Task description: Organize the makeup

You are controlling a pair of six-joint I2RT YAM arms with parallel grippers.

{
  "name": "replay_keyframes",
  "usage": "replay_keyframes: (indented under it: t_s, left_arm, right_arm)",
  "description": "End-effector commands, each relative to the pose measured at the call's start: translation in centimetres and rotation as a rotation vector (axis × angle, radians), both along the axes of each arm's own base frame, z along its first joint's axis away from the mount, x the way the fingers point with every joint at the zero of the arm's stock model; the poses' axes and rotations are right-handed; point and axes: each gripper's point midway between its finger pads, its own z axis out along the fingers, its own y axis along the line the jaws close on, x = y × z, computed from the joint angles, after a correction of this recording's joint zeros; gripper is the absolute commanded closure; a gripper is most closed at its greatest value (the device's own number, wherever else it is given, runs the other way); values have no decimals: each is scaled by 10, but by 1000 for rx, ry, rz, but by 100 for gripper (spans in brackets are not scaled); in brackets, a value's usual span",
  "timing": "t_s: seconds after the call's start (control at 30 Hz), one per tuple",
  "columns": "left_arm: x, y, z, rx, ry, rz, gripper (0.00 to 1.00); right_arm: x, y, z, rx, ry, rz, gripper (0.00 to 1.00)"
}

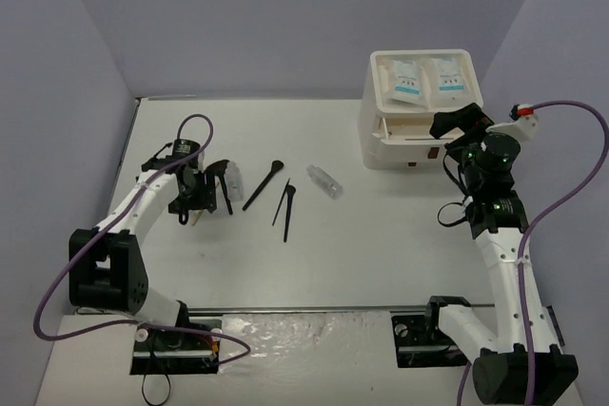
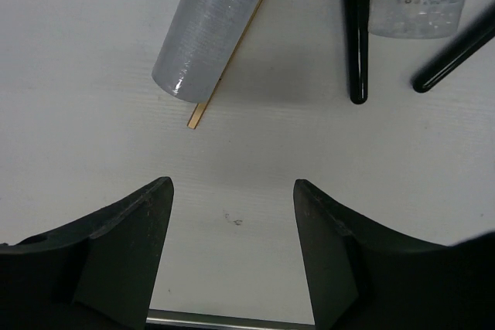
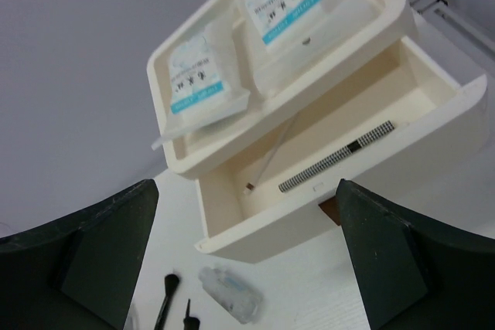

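Two white sachets with blue print lie on top of the white drawer box. Its top drawer stands pulled out, with a thin stick and a checkered strip inside. My right gripper hangs open in front of that drawer, holding nothing. On the table lie thin black brushes and a clear vial. Another clear vial rests across a thin wooden stick, just ahead of my open, empty left gripper.
Grey walls close in the table on the left, back and right. A metal rail runs along the near edge by the arm bases. The right arm's purple cable loops beside the box.
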Motion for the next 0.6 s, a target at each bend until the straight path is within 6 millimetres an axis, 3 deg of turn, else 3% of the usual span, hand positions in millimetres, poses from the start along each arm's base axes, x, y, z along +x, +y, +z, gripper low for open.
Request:
replay_keyframes:
  t_s: [0.0, 0.23, 0.57]
  left_arm:
    - [9, 3, 1, 0, 2, 1, 41]
    - [10, 16, -25, 22, 76, 5, 43]
    - [18, 23, -43, -7, 57, -7, 43]
  right_arm:
    - [4, 23, -3, 2, -29, 100, 3]
    - [3, 41, -13, -8, -20, 157, 4]
    - [-1, 48, -16, -30, -25, 178, 4]
